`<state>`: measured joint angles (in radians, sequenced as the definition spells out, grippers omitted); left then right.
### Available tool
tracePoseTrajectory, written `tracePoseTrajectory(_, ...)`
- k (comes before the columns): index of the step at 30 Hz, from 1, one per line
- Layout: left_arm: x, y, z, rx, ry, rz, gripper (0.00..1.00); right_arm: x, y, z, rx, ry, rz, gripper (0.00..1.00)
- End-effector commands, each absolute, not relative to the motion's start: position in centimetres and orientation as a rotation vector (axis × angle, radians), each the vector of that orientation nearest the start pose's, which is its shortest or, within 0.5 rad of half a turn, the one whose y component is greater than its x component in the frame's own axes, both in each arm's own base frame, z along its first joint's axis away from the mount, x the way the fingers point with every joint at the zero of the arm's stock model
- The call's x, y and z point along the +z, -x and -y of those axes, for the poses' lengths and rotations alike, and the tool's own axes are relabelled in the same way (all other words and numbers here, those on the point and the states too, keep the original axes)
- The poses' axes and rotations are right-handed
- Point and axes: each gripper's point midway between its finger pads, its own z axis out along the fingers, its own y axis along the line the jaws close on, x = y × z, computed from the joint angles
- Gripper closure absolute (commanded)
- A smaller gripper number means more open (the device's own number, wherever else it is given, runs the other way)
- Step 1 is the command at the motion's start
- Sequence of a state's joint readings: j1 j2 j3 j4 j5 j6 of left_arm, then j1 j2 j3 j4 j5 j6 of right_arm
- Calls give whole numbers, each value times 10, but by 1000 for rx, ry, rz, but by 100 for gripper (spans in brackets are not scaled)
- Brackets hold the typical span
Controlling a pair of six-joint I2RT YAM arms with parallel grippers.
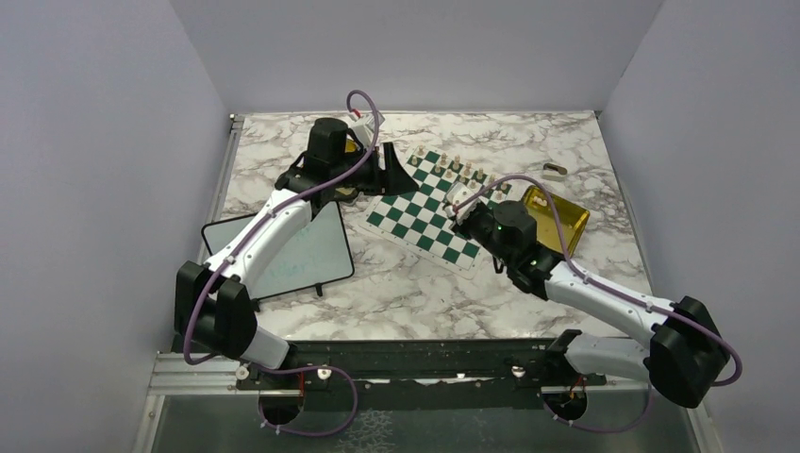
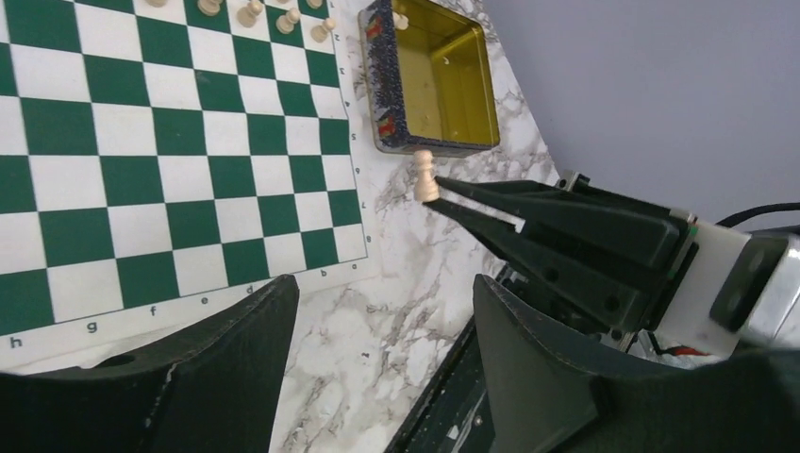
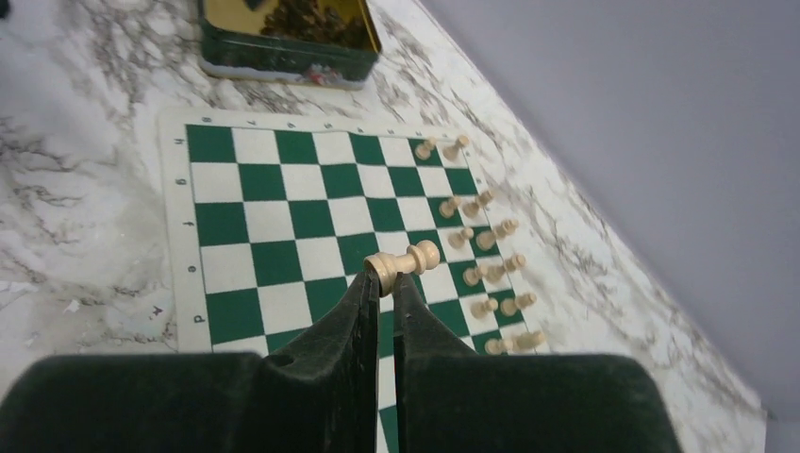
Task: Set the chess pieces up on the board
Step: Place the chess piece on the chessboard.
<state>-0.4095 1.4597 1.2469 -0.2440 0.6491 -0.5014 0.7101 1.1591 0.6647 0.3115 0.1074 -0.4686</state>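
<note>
The green-and-white board (image 1: 422, 209) lies mid-table. Several beige chess pieces (image 1: 454, 166) stand along its far edge; they also show in the right wrist view (image 3: 491, 236). My right gripper (image 3: 385, 281) is shut on the base of a beige pawn (image 3: 404, 261), which lies sideways above the board's squares. The left wrist view shows that same pawn (image 2: 425, 176) at the right gripper's fingertips (image 2: 472, 203), off the board's corner by a gold tin (image 2: 439, 80). My left gripper (image 2: 382, 293) hangs open over bare marble beside the board's edge, with nothing between its fingers.
A gold tin (image 1: 557, 217) sits right of the board. A second tin (image 3: 288, 33) holding dark pieces stands at the board's other side. A black-framed whiteboard (image 1: 283, 250) lies left of the board. A small pale object (image 1: 554, 171) rests at the back right.
</note>
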Motion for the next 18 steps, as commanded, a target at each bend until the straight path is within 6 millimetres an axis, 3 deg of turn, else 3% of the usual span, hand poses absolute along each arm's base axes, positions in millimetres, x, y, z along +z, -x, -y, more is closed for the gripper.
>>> tracePoseTrajectory(1, 284, -316, 283, -1322, -402, -2092, 32, 237, -296, -265, 124, 1108, -1165, 90)
tracePoseTrajectory(7, 293, -307, 285, -1367, -453, -2101, 38, 232, -251, -284, 98, 1343, -791, 93)
tracePoseTrajectory(18, 275, -285, 287, -1464, -518, -2167, 45, 242, -242, -283, 47, 1372, -710, 93)
